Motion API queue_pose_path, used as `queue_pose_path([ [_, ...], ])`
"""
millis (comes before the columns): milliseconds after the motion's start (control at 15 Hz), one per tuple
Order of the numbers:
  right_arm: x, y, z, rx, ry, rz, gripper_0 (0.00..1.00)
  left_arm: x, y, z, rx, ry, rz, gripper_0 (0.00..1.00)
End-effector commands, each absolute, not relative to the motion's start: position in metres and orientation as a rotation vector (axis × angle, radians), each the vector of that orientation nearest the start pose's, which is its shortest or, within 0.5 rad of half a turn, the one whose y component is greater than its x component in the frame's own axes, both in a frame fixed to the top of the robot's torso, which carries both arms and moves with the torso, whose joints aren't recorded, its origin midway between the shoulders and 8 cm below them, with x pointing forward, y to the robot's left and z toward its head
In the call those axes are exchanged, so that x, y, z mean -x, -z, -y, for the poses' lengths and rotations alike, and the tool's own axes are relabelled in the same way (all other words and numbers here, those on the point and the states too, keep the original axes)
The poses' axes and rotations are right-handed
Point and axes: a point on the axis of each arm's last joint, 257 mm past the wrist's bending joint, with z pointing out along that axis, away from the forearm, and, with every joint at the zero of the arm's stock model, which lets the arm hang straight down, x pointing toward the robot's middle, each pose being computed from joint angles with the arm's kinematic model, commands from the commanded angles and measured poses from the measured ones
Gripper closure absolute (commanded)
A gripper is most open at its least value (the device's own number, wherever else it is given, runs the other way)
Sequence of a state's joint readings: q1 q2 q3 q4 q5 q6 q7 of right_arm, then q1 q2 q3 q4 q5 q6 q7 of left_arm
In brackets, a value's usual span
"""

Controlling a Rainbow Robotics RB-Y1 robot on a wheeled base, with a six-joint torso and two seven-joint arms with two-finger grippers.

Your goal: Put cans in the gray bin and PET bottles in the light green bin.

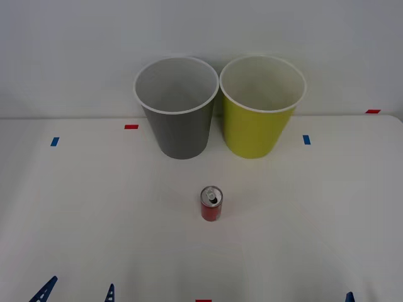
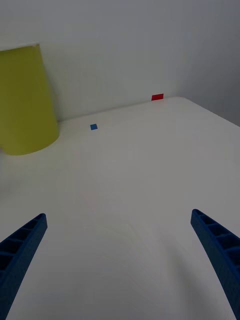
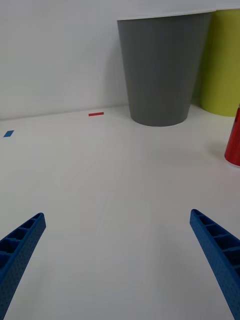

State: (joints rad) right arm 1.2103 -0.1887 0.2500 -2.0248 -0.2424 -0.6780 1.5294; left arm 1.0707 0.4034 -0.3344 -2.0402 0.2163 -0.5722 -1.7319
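Ideally the wide-open, empty left gripper (image 1: 75, 290) straddles the upright can (image 1: 211, 203) — standing before the gray bin (image 1: 179, 107) — squarely at mid-height.

The left pincer (image 1: 75, 292) sits low at the near edge on the robot's left, its blue ribbed fingers (image 3: 20, 245) spread wide apart. The right pincer (image 2: 120, 250) sits low on the right, its fingers likewise spread, gripping nothing.

Red can (image 1: 211, 205); gray bin (image 1: 179, 129); yellow-green bin (image 1: 257, 129).
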Motion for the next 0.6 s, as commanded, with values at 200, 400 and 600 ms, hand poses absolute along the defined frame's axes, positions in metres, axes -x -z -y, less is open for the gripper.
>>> queue_pose_path([
  [200,-0.1782,0.2596,0.2890,-0.304,0.037,-1.593,0.00,-0.2104,0.2680,-0.2338,-0.120,0.013,-1.649,0.00],
  [400,-0.1782,0.2596,0.2890,-0.304,0.037,-1.593,0.00,-0.2104,0.2680,-0.2338,-0.120,0.013,-1.649,0.00],
  [600,-0.1782,0.2596,0.2890,-0.304,0.037,-1.593,0.00,-0.2104,0.2680,-0.2338,-0.120,0.013,-1.649,0.00],
])
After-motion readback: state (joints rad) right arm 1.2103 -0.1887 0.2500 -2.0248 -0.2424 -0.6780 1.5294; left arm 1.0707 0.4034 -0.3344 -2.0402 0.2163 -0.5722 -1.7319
